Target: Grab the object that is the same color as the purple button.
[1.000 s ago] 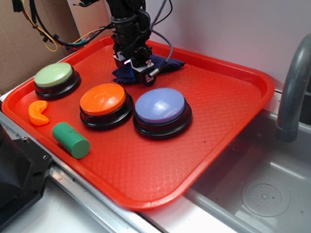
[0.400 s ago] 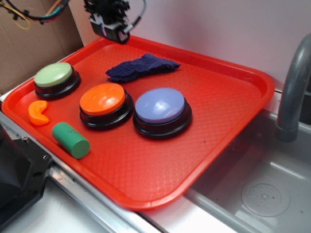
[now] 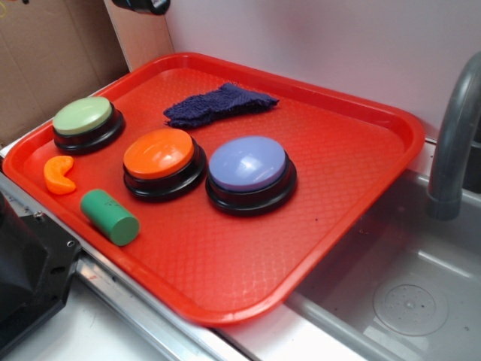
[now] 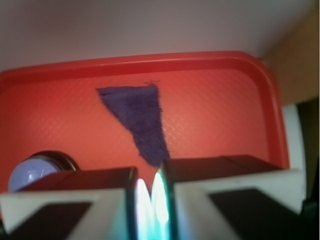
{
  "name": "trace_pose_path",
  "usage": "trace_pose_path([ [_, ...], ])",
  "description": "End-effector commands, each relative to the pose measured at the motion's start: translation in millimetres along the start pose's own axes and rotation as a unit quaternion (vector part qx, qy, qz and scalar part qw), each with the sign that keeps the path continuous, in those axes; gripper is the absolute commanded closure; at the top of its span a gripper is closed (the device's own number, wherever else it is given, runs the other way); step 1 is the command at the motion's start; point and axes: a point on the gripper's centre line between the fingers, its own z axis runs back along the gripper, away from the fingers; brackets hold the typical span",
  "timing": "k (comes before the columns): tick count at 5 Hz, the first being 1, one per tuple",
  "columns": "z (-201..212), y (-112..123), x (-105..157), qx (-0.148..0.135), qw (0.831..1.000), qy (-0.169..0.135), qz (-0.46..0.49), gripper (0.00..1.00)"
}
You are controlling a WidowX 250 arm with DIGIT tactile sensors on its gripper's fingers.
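A dark navy-purple rag [image 3: 219, 104] lies flat on the far part of a red tray [image 3: 353, 188], beyond the row of buttons and touching none of them. In the wrist view the rag [image 4: 137, 117] shows as a long wedge on the tray's patterned floor, free of the pincer [image 4: 149, 200], whose two fingers [image 4: 100, 195] stand almost together with only a thin bright slit between them and nothing held. In the exterior view only a dark bit of the arm [image 3: 143, 6] shows at the top edge, well apart from the rag. The lavender button [image 3: 249, 171] sits mid-tray just beside the orange button [image 3: 160, 159]; the pale green button [image 3: 85, 120] sits further left. An orange curved piece [image 3: 58, 174] and a green cylinder [image 3: 110, 216] lie near the tray's front-left rim. A grey faucet [image 3: 451, 143] rises above the sink [image 3: 398, 301] at right.
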Motion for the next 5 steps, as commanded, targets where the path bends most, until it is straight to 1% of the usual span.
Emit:
trace_pose_path([
  [1,-71,11,16,0.031,0.999,-0.005,-0.016,0.00],
  [2,-95,5,14,0.023,0.999,0.003,-0.029,0.00],
  [3,-107,1,12,0.015,0.999,0.009,-0.044,0.00],
  [4,-120,-3,10,0.004,0.998,0.025,-0.056,0.00],
  [5,-129,-5,8,0.013,0.997,0.043,-0.064,0.00],
])
